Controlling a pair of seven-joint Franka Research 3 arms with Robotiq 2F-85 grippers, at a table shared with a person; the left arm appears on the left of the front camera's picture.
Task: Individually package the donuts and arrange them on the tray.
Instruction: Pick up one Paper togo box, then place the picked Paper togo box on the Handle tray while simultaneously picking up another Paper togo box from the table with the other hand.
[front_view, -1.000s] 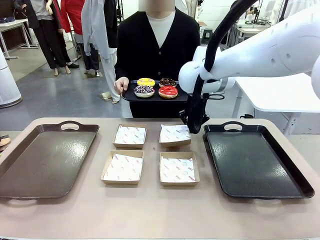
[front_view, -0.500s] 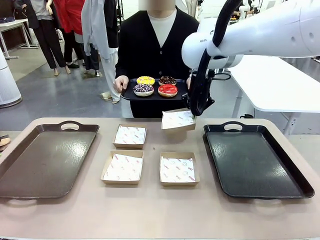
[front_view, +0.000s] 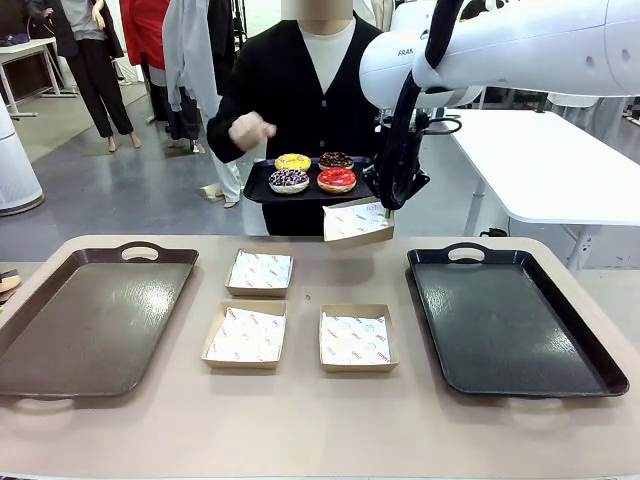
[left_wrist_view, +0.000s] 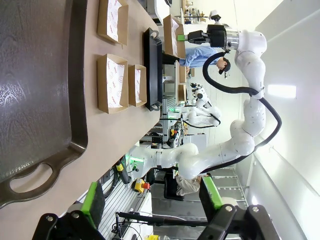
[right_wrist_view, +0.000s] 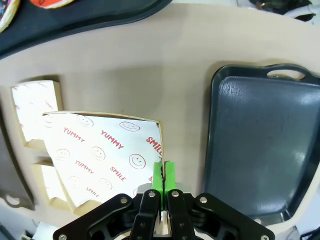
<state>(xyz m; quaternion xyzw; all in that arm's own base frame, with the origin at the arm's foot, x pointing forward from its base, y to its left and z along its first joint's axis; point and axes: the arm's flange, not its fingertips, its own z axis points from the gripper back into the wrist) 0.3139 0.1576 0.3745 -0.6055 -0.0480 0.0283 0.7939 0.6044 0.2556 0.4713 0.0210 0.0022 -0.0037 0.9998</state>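
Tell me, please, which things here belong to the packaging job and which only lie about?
Job: donuts on the person's black tray; lined box in the right gripper; three more boxes; two large trays.
Lying about: white side table; white cylinder on the floor.

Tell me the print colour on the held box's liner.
White liner of the box, red words and smileys; clearest in right wrist view.

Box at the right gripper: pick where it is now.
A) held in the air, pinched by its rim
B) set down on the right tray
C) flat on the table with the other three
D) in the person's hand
A: the right gripper is shut on the rim of the box, which hangs tilted above the table.
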